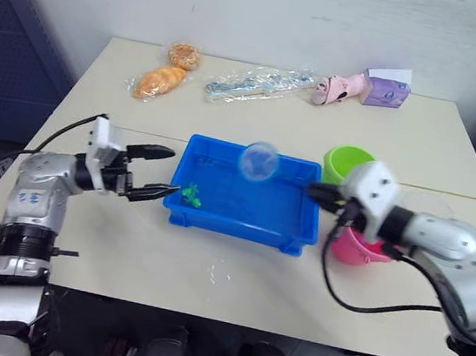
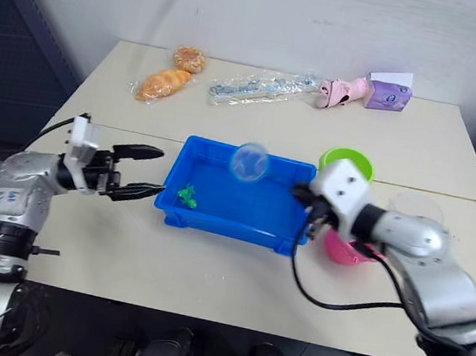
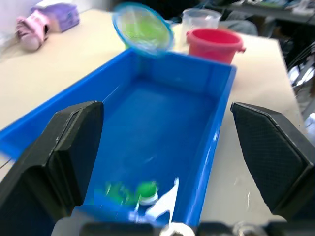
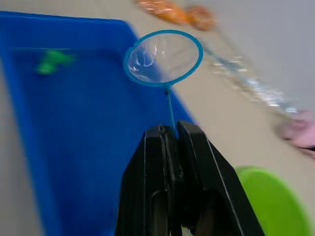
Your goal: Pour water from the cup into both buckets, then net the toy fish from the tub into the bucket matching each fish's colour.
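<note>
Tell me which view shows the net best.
The right wrist view: the net shows its whole hoop and its handle clamped in the right gripper. Both eye views blur the hoop; the left wrist view catches the hoop alone.

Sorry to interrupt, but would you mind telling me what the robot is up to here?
It is netting toy fish. The right gripper is shut on the net, whose hoop is raised above the blue tub, near its far rim. Green fish lie at the tub's left end. The left gripper is open beside that end, holding nothing. The green bucket, pink bucket and clear cup stand to the tub's right.
</note>
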Controlling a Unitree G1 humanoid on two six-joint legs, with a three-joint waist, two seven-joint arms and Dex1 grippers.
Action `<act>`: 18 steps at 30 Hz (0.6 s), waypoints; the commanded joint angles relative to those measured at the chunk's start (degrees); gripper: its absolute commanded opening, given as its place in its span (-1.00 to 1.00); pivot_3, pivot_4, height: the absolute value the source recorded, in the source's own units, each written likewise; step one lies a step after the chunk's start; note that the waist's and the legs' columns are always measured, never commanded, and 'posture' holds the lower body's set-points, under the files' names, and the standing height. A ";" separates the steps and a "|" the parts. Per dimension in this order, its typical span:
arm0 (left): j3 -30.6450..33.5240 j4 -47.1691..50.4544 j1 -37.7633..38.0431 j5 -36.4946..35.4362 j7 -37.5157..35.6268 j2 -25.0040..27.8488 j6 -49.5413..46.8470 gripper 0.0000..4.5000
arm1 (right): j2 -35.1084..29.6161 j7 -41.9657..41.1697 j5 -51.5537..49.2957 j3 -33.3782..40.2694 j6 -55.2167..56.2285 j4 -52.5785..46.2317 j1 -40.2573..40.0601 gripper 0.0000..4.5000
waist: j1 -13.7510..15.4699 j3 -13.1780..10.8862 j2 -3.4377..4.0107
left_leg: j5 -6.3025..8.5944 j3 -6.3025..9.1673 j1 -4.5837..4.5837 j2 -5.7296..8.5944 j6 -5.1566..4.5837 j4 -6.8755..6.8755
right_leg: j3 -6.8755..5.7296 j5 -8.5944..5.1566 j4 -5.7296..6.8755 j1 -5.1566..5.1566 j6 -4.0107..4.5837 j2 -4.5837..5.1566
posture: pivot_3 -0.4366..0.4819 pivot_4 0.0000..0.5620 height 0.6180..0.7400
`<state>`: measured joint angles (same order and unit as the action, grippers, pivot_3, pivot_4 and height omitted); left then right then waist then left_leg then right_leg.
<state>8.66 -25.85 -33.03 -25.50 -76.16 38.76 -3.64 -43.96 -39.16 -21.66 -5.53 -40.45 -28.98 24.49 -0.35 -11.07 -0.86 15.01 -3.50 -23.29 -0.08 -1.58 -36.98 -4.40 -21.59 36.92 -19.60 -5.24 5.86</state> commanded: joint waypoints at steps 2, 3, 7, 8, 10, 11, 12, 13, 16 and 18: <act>1.64 -0.32 1.86 0.70 -0.80 2.45 1.77 0.97 | 1.63 0.88 4.85 -9.76 -6.39 1.76 6.14 -1.00 | 0.17 0.00 0.00 | 0.01 0.02 -0.01 0.05 -0.02 0.00 | -0.01 0.00 0.00 -0.01 0.00 0.05 | -0.05 -0.47 1.00; 1.57 -0.19 2.22 0.93 -0.97 2.82 2.18 0.97 | 1.46 0.45 6.08 -11.90 -6.94 2.79 7.26 -1.00 | 0.16 0.00 0.00 | 0.02 0.04 -0.01 0.11 -0.04 0.01 | -0.03 0.00 0.03 -0.04 0.01 0.11 | -0.05 -0.47 1.00; 1.97 1.03 3.48 0.95 -0.65 3.97 2.25 0.97 | 2.20 -1.79 10.76 -18.51 -6.63 8.30 12.67 -1.00 | -0.02 0.00 0.00 | 0.08 0.05 -0.10 0.29 -0.14 0.00 | -0.06 0.00 0.08 -0.11 0.01 0.28 | -0.05 -0.47 1.00; 1.93 1.13 3.77 1.14 -0.67 4.21 2.53 0.97 | 2.52 -2.14 11.56 -19.45 -6.66 9.40 13.61 -1.00 | -0.14 0.00 0.00 | 0.08 0.02 -0.11 0.32 -0.16 0.00 | -0.05 0.00 0.08 -0.12 0.00 0.31 | -0.05 -0.47 1.00; 1.92 1.25 4.30 1.40 -0.59 4.59 2.96 0.97 | 3.16 -3.22 12.77 -21.18 -6.50 11.31 15.18 -1.00 | -0.45 0.00 0.00 | 0.09 0.00 -0.10 0.33 -0.18 0.00 | -0.06 0.00 0.10 -0.12 0.00 0.32 | -0.05 -0.47 1.00; 2.02 1.39 4.54 1.39 -0.44 4.71 3.06 0.97 | 3.94 -3.77 12.88 -21.72 -6.66 12.19 15.93 -1.00 | -0.68 0.00 0.00 | 0.09 0.00 -0.10 0.33 -0.18 0.00 | -0.07 0.00 0.10 -0.12 0.00 0.32 | -0.05 -0.47 1.00; 2.09 1.51 4.70 1.38 -0.33 4.78 3.12 0.97 | 4.54 -4.21 13.00 -22.05 -6.78 12.82 16.44 -1.00 | -0.87 0.00 0.00 | 0.09 0.01 -0.09 0.33 -0.18 0.01 | -0.09 0.00 0.14 -0.13 0.00 0.32 | -0.05 -0.47 1.00; 2.12 1.96 5.03 1.35 -0.08 4.82 3.05 0.97 | 5.56 -4.71 12.84 -22.23 -7.01 13.56 17.03 -1.00 | -1.04 0.00 0.00 | 0.09 0.03 -0.10 0.32 -0.17 0.02 | -0.12 0.00 0.15 -0.13 0.00 0.32 | -0.05 -0.47 1.00; 2.04 2.99 5.73 1.30 0.42 4.85 2.84 0.97 | 8.05 -5.92 12.57 -22.03 -7.51 15.10 17.85 -1.00 | -1.35 0.00 0.00 | 0.09 0.01 -0.09 0.32 -0.17 0.01 | -0.13 0.00 0.22 -0.13 0.00 0.32 | -0.05 -0.47 1.00; 2.01 3.55 6.11 1.23 0.66 4.82 2.54 0.97 | 9.59 -6.56 12.46 -21.95 -7.59 16.36 18.10 -1.00 | -1.45 0.00 0.00 | 0.09 0.00 -0.09 0.32 -0.17 0.01 | -0.12 0.00 0.44 -0.14 0.00 0.32 | -0.05 -0.47 1.00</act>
<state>9.66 -24.24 -27.43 -24.16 -75.72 42.78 -1.25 -34.86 -45.00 -9.08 -28.14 -47.92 -12.56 41.60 -1.81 -11.07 -0.86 15.09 -3.51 -23.38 0.24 -1.75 -36.97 -4.51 -21.59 37.41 -19.76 -5.24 6.18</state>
